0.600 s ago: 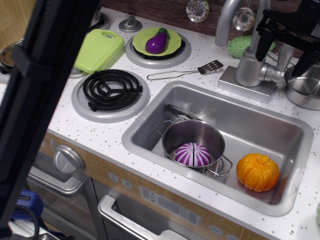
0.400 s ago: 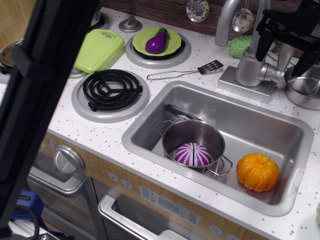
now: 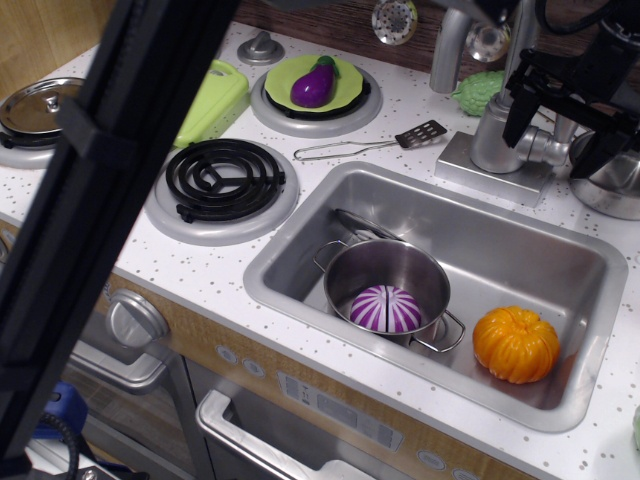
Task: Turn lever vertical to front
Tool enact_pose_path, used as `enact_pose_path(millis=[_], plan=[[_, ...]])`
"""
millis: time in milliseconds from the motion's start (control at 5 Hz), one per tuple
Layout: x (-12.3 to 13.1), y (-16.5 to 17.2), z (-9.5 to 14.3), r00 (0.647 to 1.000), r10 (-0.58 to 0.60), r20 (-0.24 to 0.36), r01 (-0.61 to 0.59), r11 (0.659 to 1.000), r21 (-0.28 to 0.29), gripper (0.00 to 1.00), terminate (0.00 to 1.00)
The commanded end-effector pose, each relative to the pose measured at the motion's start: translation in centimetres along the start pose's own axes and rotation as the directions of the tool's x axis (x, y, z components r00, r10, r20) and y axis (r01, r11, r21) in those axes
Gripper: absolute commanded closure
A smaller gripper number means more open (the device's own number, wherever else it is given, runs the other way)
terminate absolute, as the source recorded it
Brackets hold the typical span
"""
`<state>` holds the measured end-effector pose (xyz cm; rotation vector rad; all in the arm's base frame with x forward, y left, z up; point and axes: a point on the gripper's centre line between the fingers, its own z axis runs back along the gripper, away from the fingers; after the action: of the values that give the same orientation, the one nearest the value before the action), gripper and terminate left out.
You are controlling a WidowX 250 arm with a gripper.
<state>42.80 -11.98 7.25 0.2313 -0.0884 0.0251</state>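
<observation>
Toy kitchen counter (image 3: 215,275): black fingers (image 3: 520,115) spread open, straddling the faucet's lever (image 3: 549,151)

Faucet body (image 3: 497,135) and steel bowl (image 3: 612,180) flank the lever (image 3: 548,150).

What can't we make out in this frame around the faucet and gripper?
Single view, observation.image:
- Gripper: black fingers overlap the lever; contact and jaw state unreadable.
- Lever tip: hidden behind a finger.
- Spout: top cut off by the upper edge.
- Steel pot right of the faucet: cut off by the right edge, partly behind the gripper.
- Left counter: blocked by a dark blurred bar in the foreground.
</observation>
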Motion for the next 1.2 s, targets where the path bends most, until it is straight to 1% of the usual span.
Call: enact_pose_path(millis=[0, 200, 400, 800, 1000], plan=[[1.5, -0.2, 4.9, 0.978, 0.027, 0.206, -0.023, 0.999, -0.024, 0.00, 0.00], [3.1, -0.2, 4.5, 0.963, 0.031, 0.268, -0.018, 0.999, -0.049, 0.00, 0.00], [4.2, 0.1, 4.3, 0.957, 0.018, 0.288, -0.010, 1.000, -0.028, 0.00, 0.00], [6.2, 1.2, 5.3, 0.954, 0.004, 0.300, 0.000, 1.000, -0.015, 0.00, 0.00], [6.6, 1.2, 4.7, 0.956, 0.007, 0.292, 0.005, 0.999, -0.042, 0.00, 0.00]])
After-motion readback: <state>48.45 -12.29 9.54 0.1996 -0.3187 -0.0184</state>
